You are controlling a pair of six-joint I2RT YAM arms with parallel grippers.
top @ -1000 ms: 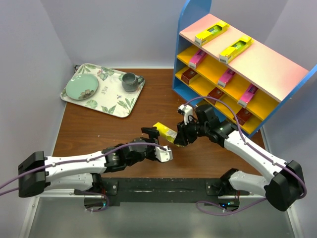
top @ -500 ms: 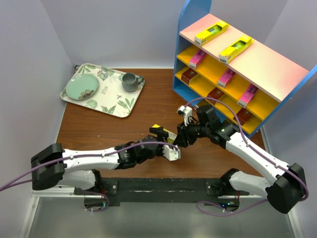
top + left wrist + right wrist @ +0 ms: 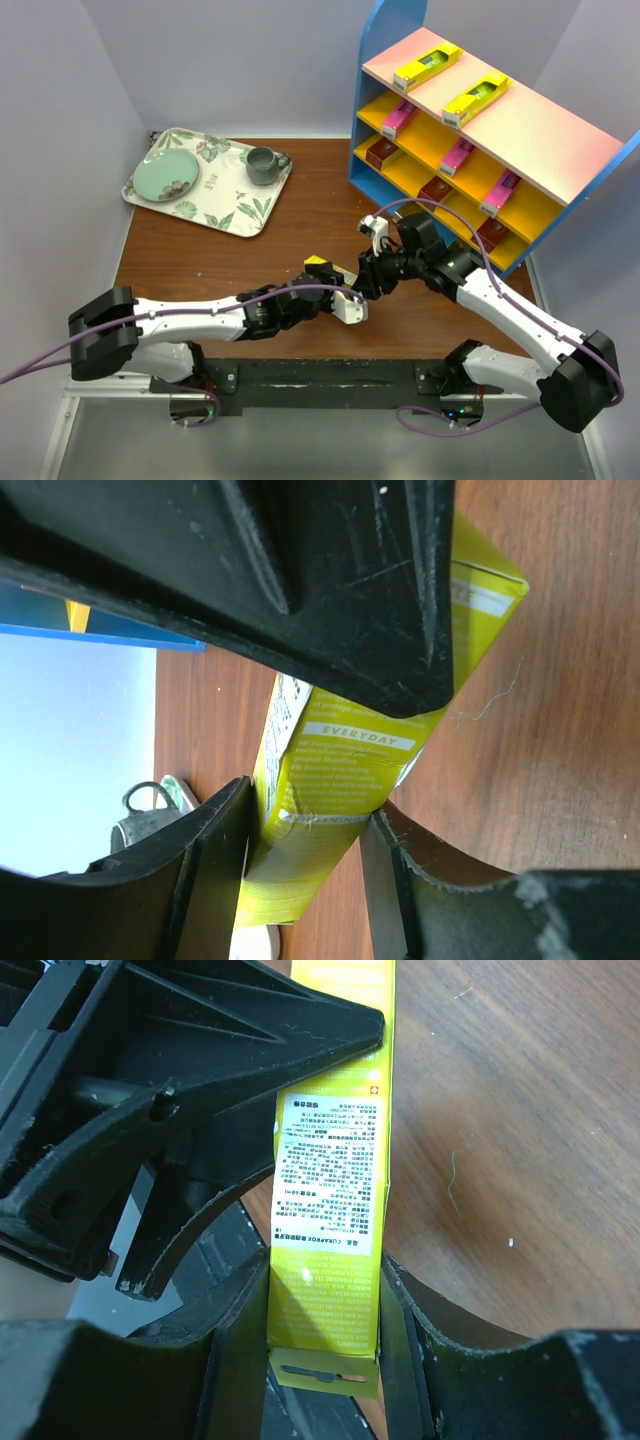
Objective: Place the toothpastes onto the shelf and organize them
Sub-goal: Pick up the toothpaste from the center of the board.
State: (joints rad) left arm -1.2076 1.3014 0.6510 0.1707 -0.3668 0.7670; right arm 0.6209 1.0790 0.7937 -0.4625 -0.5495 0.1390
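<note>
One yellow toothpaste (image 3: 322, 264) hangs over the wooden table between both arms. My right gripper (image 3: 364, 277) is shut on its hang-tab end; the right wrist view shows both fingers pressed flat on the carton (image 3: 330, 1160) at my right gripper (image 3: 325, 1350). My left gripper (image 3: 335, 286) has come onto the other end. In the left wrist view the carton (image 3: 340, 770) sits tilted in my left gripper (image 3: 305, 870), with both fingers touching it. The shelf (image 3: 520, 130) stands at the back right with yellow (image 3: 425, 65), pink (image 3: 457, 155) and dark red (image 3: 435, 188) toothpastes on it.
A floral tray (image 3: 225, 205) lies at the back left with a green plate (image 3: 165, 178) and a grey mug (image 3: 262, 165) on it. The shelf's blue side panel (image 3: 385, 60) rises close behind the right arm.
My left gripper moved right to the yellow toothpaste and its jaws closed in around the free end. The right gripper kept its hold and barely moved.
</note>
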